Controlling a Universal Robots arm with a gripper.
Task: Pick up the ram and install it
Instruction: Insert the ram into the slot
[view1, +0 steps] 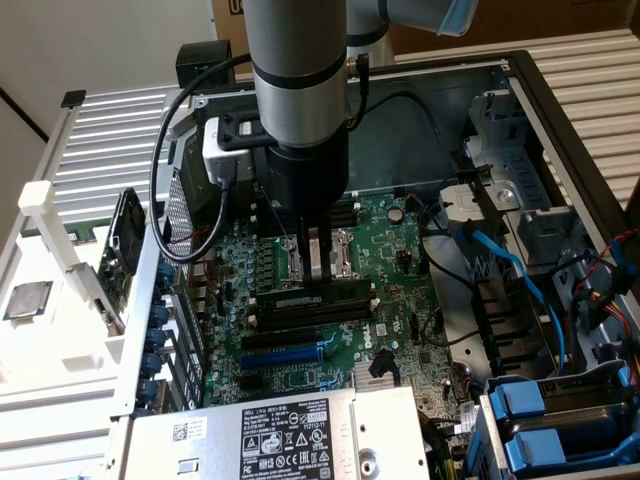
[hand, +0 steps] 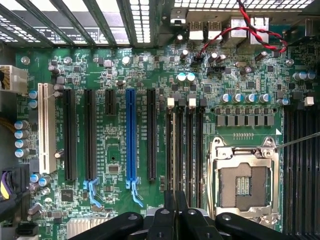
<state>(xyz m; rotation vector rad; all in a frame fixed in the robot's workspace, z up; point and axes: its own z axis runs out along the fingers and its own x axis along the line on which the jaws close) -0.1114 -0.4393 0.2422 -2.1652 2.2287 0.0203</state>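
The ram (view1: 312, 298), a thin green stick with black chips, stands on edge along the black memory slots (view1: 305, 322) of the motherboard (view1: 400, 300). My gripper (view1: 316, 282) comes straight down onto the stick's top edge, with its jaws drawn narrow on it. In the wrist view my gripper (hand: 175, 206) hangs over the row of memory slots (hand: 185, 150), whose white end clips (hand: 170, 102) are visible. From there the stick is edge-on and hard to tell from the slots.
The open CPU socket (hand: 245, 182) lies right beside the slots. A blue expansion slot (hand: 131, 135) and black ones lie on the other side. The power supply (view1: 290, 430), blue cables (view1: 505, 265) and blue drive brackets (view1: 540, 420) crowd the case.
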